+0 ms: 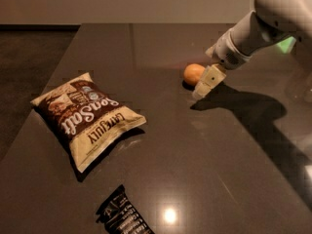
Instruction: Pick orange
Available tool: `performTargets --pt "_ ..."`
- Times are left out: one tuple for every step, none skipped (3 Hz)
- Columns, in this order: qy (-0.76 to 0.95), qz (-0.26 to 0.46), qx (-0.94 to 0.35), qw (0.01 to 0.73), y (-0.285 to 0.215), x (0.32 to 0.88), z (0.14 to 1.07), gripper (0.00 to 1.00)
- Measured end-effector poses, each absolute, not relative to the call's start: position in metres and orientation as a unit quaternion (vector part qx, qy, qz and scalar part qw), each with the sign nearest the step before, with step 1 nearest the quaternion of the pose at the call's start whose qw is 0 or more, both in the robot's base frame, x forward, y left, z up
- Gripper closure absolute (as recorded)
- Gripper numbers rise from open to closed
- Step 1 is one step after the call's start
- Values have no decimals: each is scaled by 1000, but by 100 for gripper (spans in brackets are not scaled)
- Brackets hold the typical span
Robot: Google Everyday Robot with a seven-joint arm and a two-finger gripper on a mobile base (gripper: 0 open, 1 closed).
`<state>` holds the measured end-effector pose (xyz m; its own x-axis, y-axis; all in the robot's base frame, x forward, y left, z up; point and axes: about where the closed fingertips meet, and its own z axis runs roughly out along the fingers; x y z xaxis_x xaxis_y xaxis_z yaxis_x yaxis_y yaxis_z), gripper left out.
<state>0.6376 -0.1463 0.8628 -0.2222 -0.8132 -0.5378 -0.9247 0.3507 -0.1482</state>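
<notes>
Dark glossy tabletop bearing a brown-and-cream chip bag lying flat at left and, nearer the front edge, a black printed packet, partly cut off by the frame, just beside a bright light reflection.

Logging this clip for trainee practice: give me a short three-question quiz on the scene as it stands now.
1. True or false: the gripper holds the orange up in the air.
2. Which lies lowest in the picture? A) orange B) chip bag C) black packet
3. Fill in: in the picture the gripper sits just ____ of the orange.
Key: 1 false; 2 C; 3 right.
</notes>
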Motion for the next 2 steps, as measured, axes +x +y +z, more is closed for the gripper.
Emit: performTargets --pt "768 124 -564 277 -132 650 857 23" --pt "760 142 -570 279 -124 649 859 54"
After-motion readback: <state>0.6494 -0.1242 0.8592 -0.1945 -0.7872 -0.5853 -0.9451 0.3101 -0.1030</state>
